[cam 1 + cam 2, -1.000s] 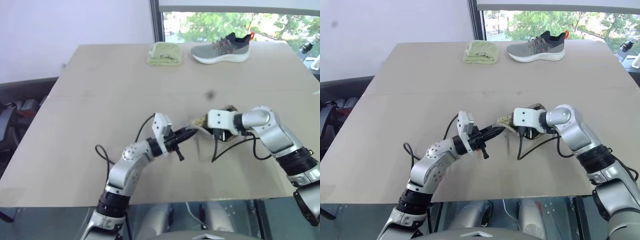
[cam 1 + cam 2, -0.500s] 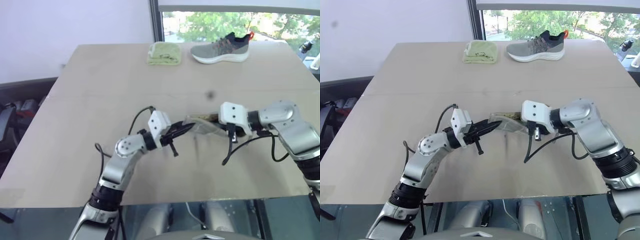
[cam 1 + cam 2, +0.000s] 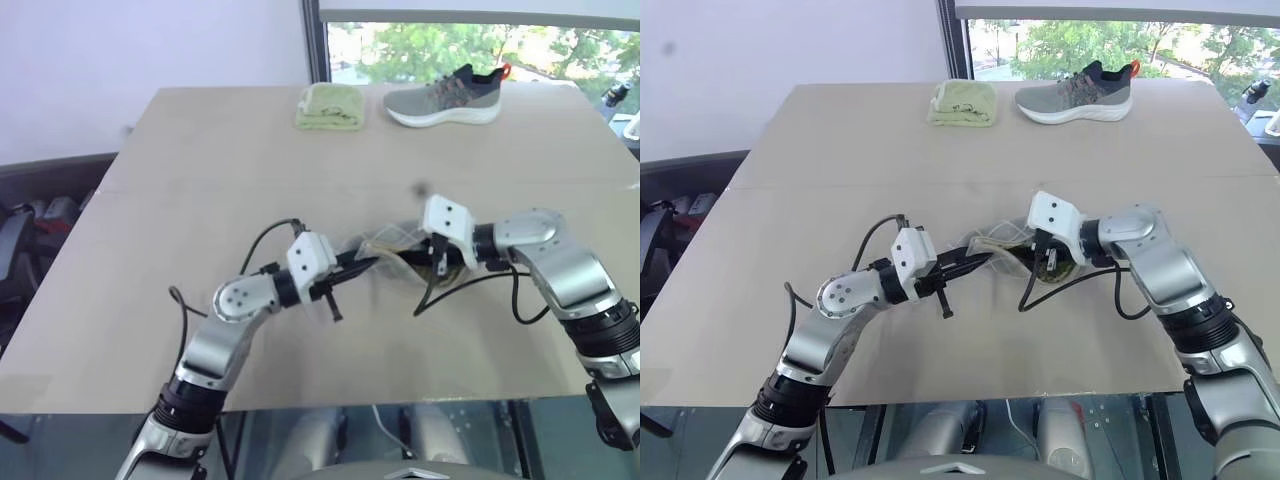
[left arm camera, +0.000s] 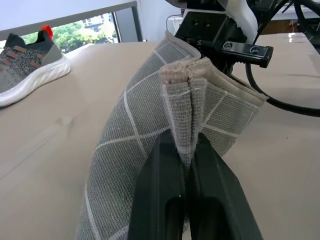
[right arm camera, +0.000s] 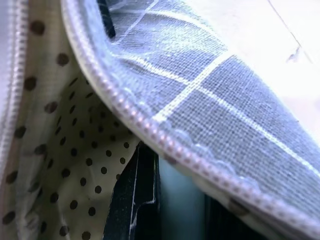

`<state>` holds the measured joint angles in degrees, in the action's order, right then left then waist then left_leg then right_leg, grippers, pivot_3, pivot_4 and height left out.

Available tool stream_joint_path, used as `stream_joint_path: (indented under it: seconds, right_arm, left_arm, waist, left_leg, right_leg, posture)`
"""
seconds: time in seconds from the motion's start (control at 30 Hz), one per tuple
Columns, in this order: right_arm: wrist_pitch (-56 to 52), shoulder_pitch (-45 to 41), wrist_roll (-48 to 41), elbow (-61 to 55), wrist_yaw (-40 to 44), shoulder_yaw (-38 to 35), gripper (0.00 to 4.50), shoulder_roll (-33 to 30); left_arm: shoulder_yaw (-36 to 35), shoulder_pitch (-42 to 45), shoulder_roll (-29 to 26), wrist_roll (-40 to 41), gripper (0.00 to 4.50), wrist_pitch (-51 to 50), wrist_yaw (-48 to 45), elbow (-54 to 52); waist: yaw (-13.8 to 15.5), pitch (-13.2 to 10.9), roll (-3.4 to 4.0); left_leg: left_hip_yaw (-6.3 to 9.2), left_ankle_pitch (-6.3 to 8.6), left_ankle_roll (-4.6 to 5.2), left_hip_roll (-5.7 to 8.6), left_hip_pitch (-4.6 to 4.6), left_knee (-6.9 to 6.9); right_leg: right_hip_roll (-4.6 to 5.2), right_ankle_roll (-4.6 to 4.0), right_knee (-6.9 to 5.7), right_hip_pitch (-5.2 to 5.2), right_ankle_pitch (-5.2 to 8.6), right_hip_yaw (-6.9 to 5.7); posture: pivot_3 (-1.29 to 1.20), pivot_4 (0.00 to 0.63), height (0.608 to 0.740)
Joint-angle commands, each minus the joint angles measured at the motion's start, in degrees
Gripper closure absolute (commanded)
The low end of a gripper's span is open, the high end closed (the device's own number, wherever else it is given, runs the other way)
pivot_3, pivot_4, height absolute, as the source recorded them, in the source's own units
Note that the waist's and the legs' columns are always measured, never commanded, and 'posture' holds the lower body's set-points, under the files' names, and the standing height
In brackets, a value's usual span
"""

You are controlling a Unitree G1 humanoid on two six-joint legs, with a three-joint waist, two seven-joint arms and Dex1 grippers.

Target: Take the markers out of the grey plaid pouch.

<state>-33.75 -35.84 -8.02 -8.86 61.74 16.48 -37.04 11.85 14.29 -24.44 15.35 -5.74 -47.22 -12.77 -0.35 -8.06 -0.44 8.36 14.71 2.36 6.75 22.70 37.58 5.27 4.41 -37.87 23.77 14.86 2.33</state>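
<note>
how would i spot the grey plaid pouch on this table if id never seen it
On the tan table, skip the far edge, where a folded yellow-green cloth and a grey shoe lie. The grey plaid pouch is near the front, between the two arms. It alone has white grid lines and a tan dotted lining.

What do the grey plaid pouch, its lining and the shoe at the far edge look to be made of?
The grey plaid pouch: coarse woven fabric, matte; the weave shows between thin white grid lines. Its lining: thin cream cloth printed with dark dots, probably cotton or polyester. The shoe: grey knit upper with a smooth white sole, likely foam or rubber.
</note>
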Motion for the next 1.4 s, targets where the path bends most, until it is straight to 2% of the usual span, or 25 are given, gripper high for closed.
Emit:
stream_joint_path:
  seconds: [0.03,0.17,0.37,0.4,0.43,0.47,0.57,0.93,1.0,1.03,1.2,1.23,1.4]
  right_arm:
    - [1.03,-3.13,-0.26,-2.63,-0.96,-3.55,4.13,-1.84]
    - [8.83,-0.60,7.30,0.63,0.06,2.73,4.13,-6.44]
    - [14.63,1.63,10.96,5.15,-1.75,6.98,4.13,-4.29]
    - [14.82,1.79,10.87,5.49,-1.47,7.00,3.09,-3.91]
    - [15.02,1.80,11.13,5.90,-1.91,6.81,2.62,-3.49]
    - [15.19,1.76,11.43,6.18,-2.30,6.60,2.33,-3.23]
    - [14.28,1.52,11.17,6.64,-2.43,5.23,0.77,-3.13]
    - [12.82,3.39,10.18,5.87,-0.68,4.27,0.77,-4.55]
    - [13.24,3.66,10.54,6.12,-0.79,4.43,1.30,-4.51]
    - [13.36,3.73,10.60,6.19,-0.80,4.42,1.40,-4.47]
    - [13.45,3.28,10.06,6.24,-0.74,3.23,3.86,-4.62]
    - [13.47,3.06,9.57,6.07,-0.63,2.66,4.13,-4.63]
    - [11.57,2.01,4.91,2.57,1.20,-0.79,4.12,-5.01]
  left_arm:
    - [-0.10,0.14,0.55,-1.67,4.50,0.13,1.34,2.62]
    - [2.26,-1.41,0.08,-3.66,4.50,1.93,0.29,2.85]
    - [3.20,-1.94,1.68,-2.99,4.50,0.89,1.04,2.20]
    - [3.21,-1.95,1.74,-2.91,4.50,0.70,1.06,2.20]
    - [3.33,-2.06,1.72,-2.99,4.50,0.65,1.01,2.24]
    - [3.41,-2.13,1.68,-3.09,4.50,0.66,0.94,2.26]
    - [3.37,-2.21,1.78,-2.98,4.50,0.27,0.92,2.26]
    - [2.50,-0.84,2.42,-2.59,4.50,-0.03,0.80,4.71]
    - [2.32,-0.53,2.46,-2.53,4.50,0.05,0.76,5.19]
    - [2.23,-0.37,2.49,-2.49,4.50,0.07,0.76,5.38]
    - [1.69,-0.18,2.57,-2.23,4.50,-0.16,0.88,5.77]
    - [1.66,-0.24,2.54,-2.24,4.50,-0.13,0.85,5.89]
    - [1.31,0.06,2.33,-2.36,4.50,-0.12,0.96,6.42]
  waist:
    - [-0.04,0.00,0.00]
    - [-0.10,0.00,0.00]
    - [-0.32,0.00,0.00]
    - [-0.31,0.00,0.00]
    - [-0.29,0.00,0.00]
    - [-0.30,0.00,0.00]
    - [-0.30,0.01,-0.01]
    - [-0.20,0.00,0.00]
    - [-0.21,0.01,-0.01]
    - [-0.20,0.01,0.00]
    - [-0.20,0.02,-0.01]
    - [-0.21,0.02,-0.01]
    - [-0.21,0.01,-0.01]
  left_leg:
    - [0.00,0.00,0.00,0.00,0.00,0.00]
    - [-0.01,0.00,0.00,0.00,0.00,-0.02]
    - [-0.02,0.00,-0.01,-0.01,-0.02,-0.03]
    - [-0.02,0.00,-0.01,-0.01,-0.03,-0.03]
    - [-0.01,0.00,-0.01,-0.02,-0.04,-0.02]
    - [-0.01,0.00,-0.01,-0.01,-0.05,-0.02]
    - [-0.01,0.00,-0.01,-0.01,-0.05,-0.03]
    - [-0.01,0.00,-0.01,-0.02,-0.05,-0.03]
    - [-0.01,0.00,-0.01,-0.01,-0.05,-0.03]
    - [-0.01,0.00,0.00,-0.01,-0.05,-0.03]
    - [0.00,0.00,-0.01,-0.02,-0.08,-0.01]
    - [-0.01,0.00,0.00,-0.02,-0.09,-0.01]
    - [-0.01,0.00,0.00,-0.02,-0.08,-0.01]
  right_leg:
    - [0.00,0.00,0.00,0.00,0.00,0.00]
    - [0.01,0.00,0.01,0.00,0.00,0.00]
    - [-0.01,0.00,-0.05,0.02,0.00,0.01]
    - [-0.02,0.00,-0.05,0.01,0.00,0.02]
    - [-0.04,0.00,-0.05,0.00,0.00,0.01]
    - [-0.05,0.00,-0.05,-0.01,0.00,0.01]
    - [-0.06,0.00,-0.04,0.00,0.00,0.03]
    - [-0.07,0.00,-0.03,-0.01,0.00,0.01]
    - [-0.07,0.00,-0.03,-0.01,0.00,0.02]
    - [-0.07,0.00,-0.03,-0.01,0.00,0.01]
    - [-0.07,0.00,-0.04,-0.05,0.00,0.00]
    - [-0.07,0.00,-0.04,-0.05,0.00,0.01]
    - [-0.06,0.00,-0.04,-0.05,0.00,0.01]
  posture:
    - [0.00,0.150,0.740]
    - [0.00,0.150,0.740]
    - [0.00,0.150,0.740]
    - [0.00,0.150,0.740]
    - [0.00,0.150,0.740]
    - [0.00,0.150,0.740]
    - [0.00,0.150,0.740]
    - [0.00,0.150,0.740]
    - [0.00,0.150,0.740]
    - [0.00,0.150,0.740]
    - [0.00,0.150,0.740]
    - [0.00,0.150,0.740]
    - [0.00,0.150,0.740]
